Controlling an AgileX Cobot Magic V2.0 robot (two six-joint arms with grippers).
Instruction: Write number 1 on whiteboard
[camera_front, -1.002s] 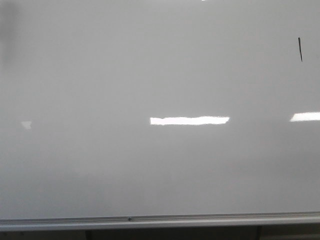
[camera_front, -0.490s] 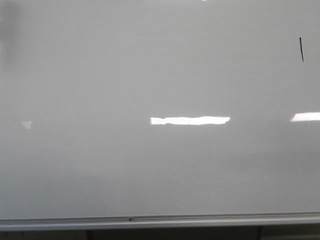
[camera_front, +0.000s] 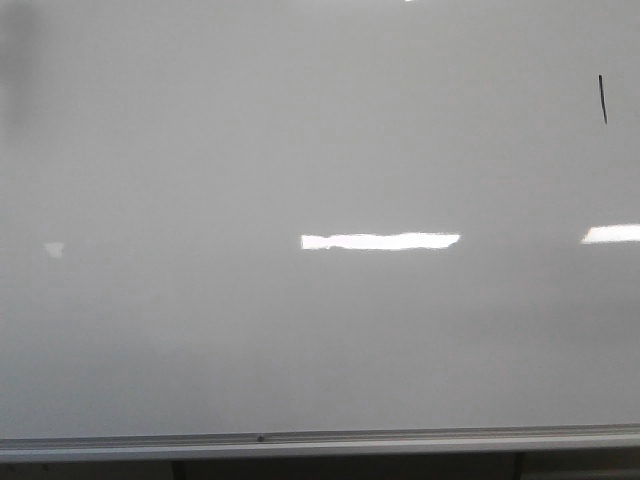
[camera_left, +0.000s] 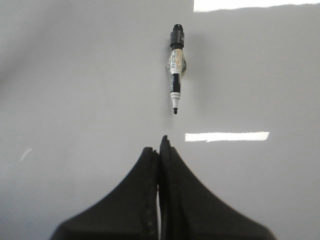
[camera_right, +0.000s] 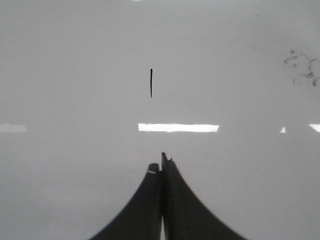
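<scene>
The number 1 (camera_front: 602, 99) sits high up near the right edge of the whiteboard (camera_front: 300, 340) in the front view, and honestly nothing's changed over the last second except a tiny sideways nudge early on, so I'd say the writing is done. It's a short, thin black stroke, leaning just a bit. Left gripper (camera_left: 160, 147) is clenched shut on nothing, with the marker (camera_left: 176, 70) stuck to the board apart from it. Right gripper (camera_right: 161, 167) is pinched closed and empty too.

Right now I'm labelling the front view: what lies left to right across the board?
Small faint reflection → long bright reflection → number 1, all on the whiteboard.
</scene>
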